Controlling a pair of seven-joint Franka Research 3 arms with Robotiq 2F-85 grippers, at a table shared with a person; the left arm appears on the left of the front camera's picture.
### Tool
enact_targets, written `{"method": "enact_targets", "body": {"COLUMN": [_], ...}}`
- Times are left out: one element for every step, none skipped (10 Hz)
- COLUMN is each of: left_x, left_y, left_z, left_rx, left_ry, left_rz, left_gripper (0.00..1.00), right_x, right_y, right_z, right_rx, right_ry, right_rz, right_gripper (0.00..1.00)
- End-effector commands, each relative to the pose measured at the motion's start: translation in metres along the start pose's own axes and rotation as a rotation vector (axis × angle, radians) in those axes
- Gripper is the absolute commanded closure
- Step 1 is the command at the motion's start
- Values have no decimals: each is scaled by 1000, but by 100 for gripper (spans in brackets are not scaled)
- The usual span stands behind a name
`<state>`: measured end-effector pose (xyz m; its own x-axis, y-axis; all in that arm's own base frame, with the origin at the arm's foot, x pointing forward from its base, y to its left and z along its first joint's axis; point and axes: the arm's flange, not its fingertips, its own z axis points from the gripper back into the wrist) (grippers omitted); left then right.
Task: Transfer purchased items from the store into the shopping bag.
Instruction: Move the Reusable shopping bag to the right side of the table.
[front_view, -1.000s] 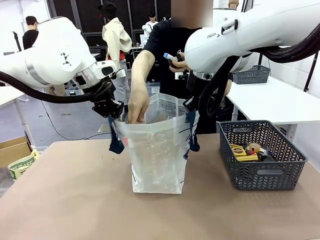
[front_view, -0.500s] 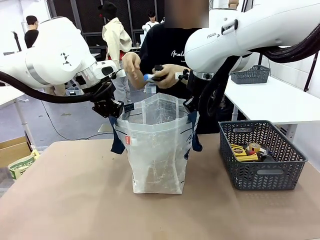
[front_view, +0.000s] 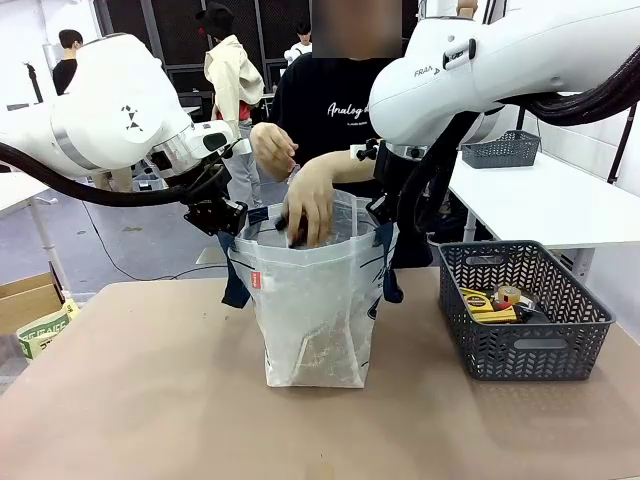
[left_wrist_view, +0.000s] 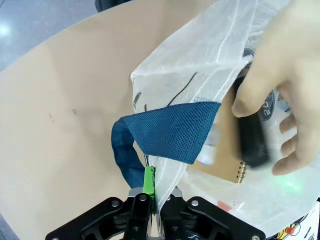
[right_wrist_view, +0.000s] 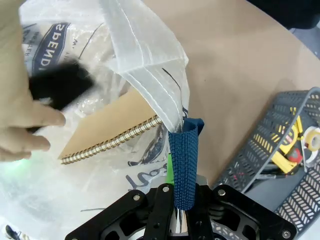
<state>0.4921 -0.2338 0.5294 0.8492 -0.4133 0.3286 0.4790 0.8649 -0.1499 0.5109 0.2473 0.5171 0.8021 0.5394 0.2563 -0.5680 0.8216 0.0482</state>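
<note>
The shopping bag (front_view: 315, 310) stands upright mid-table, mouth held wide. My left gripper (front_view: 233, 222) is shut on its left rim beside the navy handle (left_wrist_view: 170, 132), a green pad (left_wrist_view: 148, 180) pressing the film. My right gripper (front_view: 383, 210) is shut on the right rim at the other handle (right_wrist_view: 185, 165). A person's hand (front_view: 310, 205) reaches into the mouth holding a blurred black item (left_wrist_view: 252, 142). A brown spiral notebook (right_wrist_view: 110, 127) lies inside the bag. The person's other hand (front_view: 272, 148) hovers above.
A dark grey lattice basket (front_view: 520, 350) stands at the table's right, holding yellow packages (front_view: 485, 305) and a tape roll. A cardboard box (front_view: 28, 300) sits off the left edge. Behind at right is a white table with another basket (front_view: 505, 150).
The person pulled one hand out of the bag, brought a dark item over it with the other, and now lowers it into the mouth. Both grippers have kept still on the rim.
</note>
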Motion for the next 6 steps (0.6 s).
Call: {"method": "enact_targets", "body": {"left_x": [0,0,0,0,0,0], "left_y": [0,0,0,0,0,0], "left_z": [0,0,0,0,0,0], "left_rx": [4,4,4,4,4,4], "left_ry": [0,0,0,0,0,0], "left_rz": [-5,-5,-5,-5,-5,-5], "left_gripper": [100,100,100,100,100,100], "right_x": [0,0,0,0,0,0], "right_y": [0,0,0,0,0,0], "right_z": [0,0,0,0,0,0], "right_rx": [-1,-1,-1,-1,-1,-1], "right_ry": [-3,-3,-3,-3,-3,-3], "right_rz": [0,0,0,0,0,0], "right_gripper": [100,100,100,100,100,100]}}
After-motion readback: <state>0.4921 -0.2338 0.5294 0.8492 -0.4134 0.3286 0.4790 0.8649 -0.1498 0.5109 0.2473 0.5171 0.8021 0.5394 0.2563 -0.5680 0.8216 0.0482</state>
